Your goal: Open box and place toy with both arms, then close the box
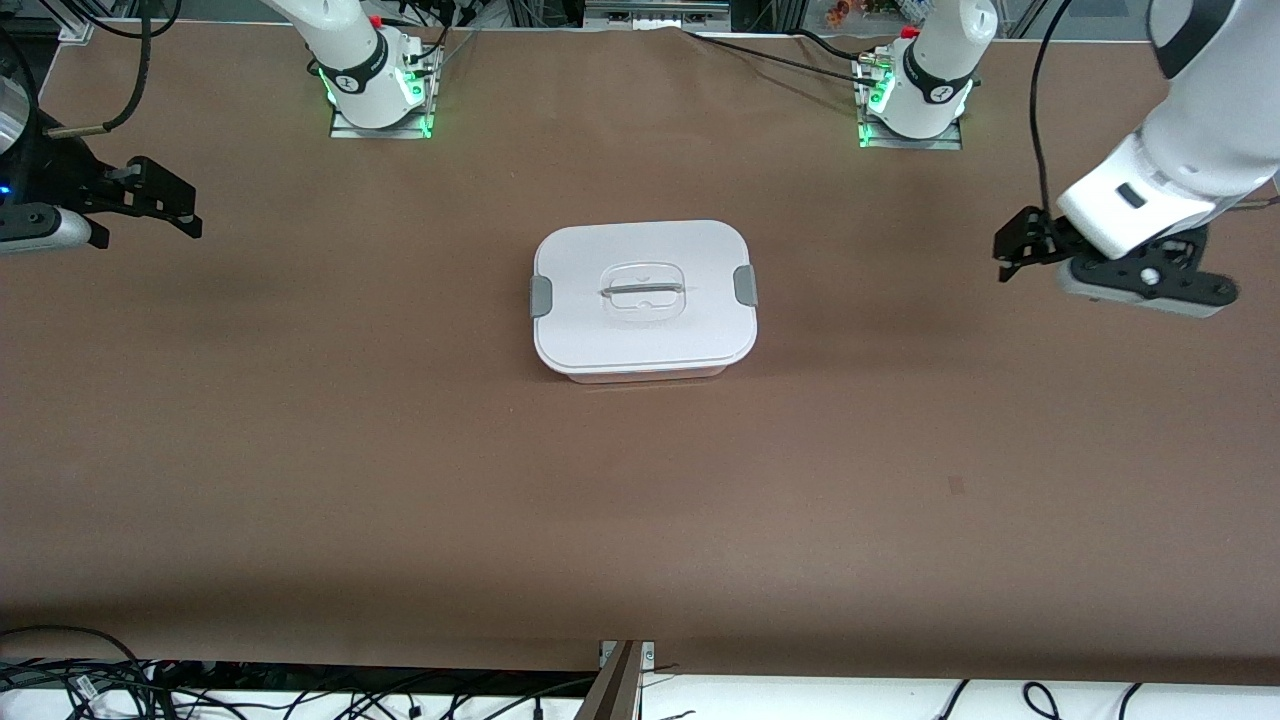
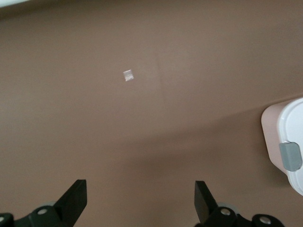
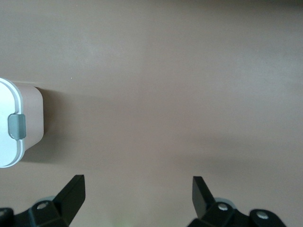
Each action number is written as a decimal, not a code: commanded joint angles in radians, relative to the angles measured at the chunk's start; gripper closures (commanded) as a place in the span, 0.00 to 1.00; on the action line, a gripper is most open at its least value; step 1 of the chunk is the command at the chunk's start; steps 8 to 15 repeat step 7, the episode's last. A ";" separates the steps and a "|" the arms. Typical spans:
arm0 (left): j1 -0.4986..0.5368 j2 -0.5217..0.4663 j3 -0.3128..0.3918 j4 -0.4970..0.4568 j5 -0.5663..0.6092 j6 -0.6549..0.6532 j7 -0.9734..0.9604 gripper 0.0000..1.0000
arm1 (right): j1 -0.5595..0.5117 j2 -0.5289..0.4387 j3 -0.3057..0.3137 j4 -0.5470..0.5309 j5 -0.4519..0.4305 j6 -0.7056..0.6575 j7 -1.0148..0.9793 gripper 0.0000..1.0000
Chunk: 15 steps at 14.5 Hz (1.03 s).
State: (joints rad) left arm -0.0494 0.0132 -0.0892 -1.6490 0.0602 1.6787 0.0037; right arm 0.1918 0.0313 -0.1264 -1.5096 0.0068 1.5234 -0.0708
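The box sits at the middle of the table with its white lid on, a grey clip at each end and a recessed handle in the centre. Its pink side shows in the left wrist view and the right wrist view. The toy is out of view. My left gripper is open and empty, in the air over the table at the left arm's end. My right gripper is open and empty over the right arm's end.
The brown table carries only the box. A small pale scrap lies on the table in the left wrist view. Cables run along the table edge nearest the front camera, and the arm bases stand along the edge farthest from it.
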 commanded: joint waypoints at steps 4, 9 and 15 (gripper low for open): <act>-0.017 -0.096 0.052 -0.106 -0.020 0.107 -0.056 0.00 | -0.009 -0.007 0.004 0.008 0.005 -0.025 0.011 0.00; -0.010 -0.096 0.054 -0.107 -0.020 0.056 -0.060 0.00 | -0.009 -0.007 0.007 0.006 0.005 -0.023 0.011 0.00; -0.010 -0.096 0.054 -0.107 -0.020 0.056 -0.060 0.00 | -0.009 -0.007 0.007 0.006 0.005 -0.023 0.011 0.00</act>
